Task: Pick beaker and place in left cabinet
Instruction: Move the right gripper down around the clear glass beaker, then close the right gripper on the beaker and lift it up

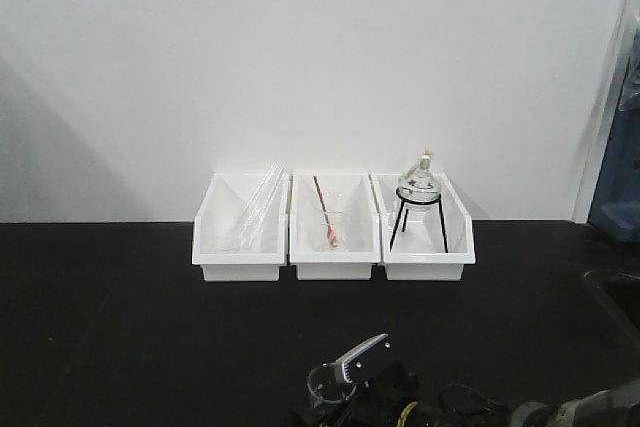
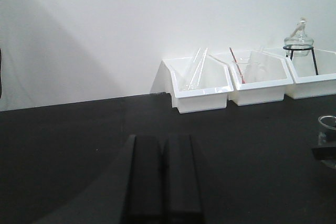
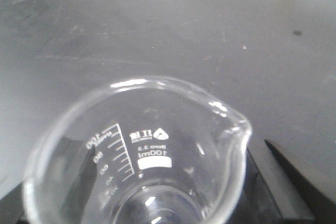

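The beaker [image 3: 142, 150] is clear glass with a rolled rim, a spout and white 100 ml markings, and it fills the right wrist view. My right gripper [image 3: 157, 208] is shut on it, with dark fingers [image 3: 283, 182] on either side. In the front view the beaker's rim [image 1: 322, 381] shows low at centre with the right gripper [image 1: 350, 372] around it, over the black table [image 1: 120, 327]. It also shows at the right edge of the left wrist view [image 2: 328, 127]. My left gripper [image 2: 164, 145] is shut and empty over the table. The left cabinet is the left white bin.
Three white plastic bins stand in a row against the white wall: the left [image 1: 240, 232] holds glass tubes, the middle [image 1: 333, 232] a clear beaker with a red rod, the right [image 1: 425, 232] a glass burner on a black tripod. A sink edge [image 1: 615, 292] lies far right.
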